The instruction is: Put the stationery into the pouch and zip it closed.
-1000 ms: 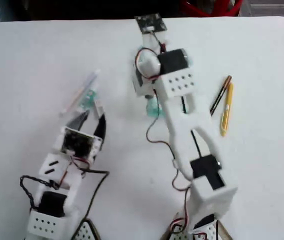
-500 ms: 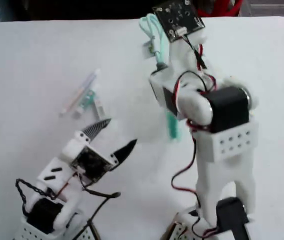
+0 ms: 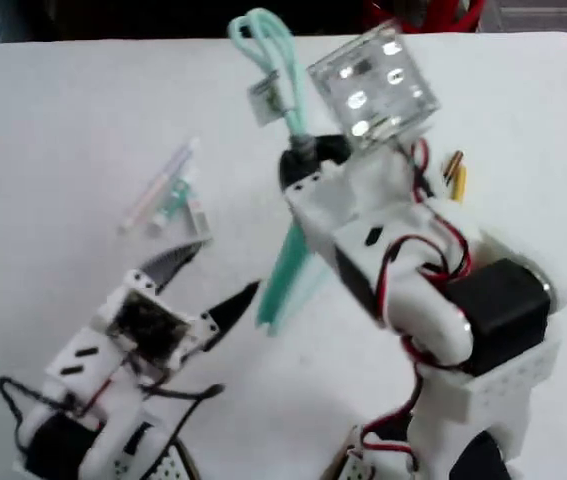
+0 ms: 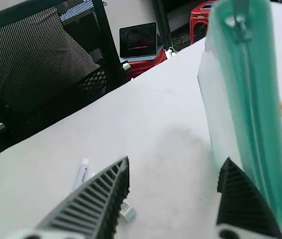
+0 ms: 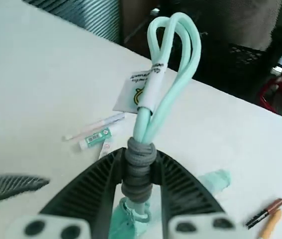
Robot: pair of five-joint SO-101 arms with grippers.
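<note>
The right tool [image 5: 138, 153] is clenched on the grey knot [image 5: 140, 174] of the cord [image 3: 268, 45], so the teal pouch [image 3: 288, 262] dangles limp over the bench [image 3: 63, 120]. It looks light, floppy, probably slick. The left tool [image 3: 225, 268], spread wide beside it, should pinch its lower edge.

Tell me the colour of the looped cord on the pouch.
The looped cord is mint green, best seen in the right wrist view.

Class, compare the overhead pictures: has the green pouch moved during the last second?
Yes. Held by its cord in the right claw, the pouch has lifted off the table and shifted toward the unmoved pens.
</note>
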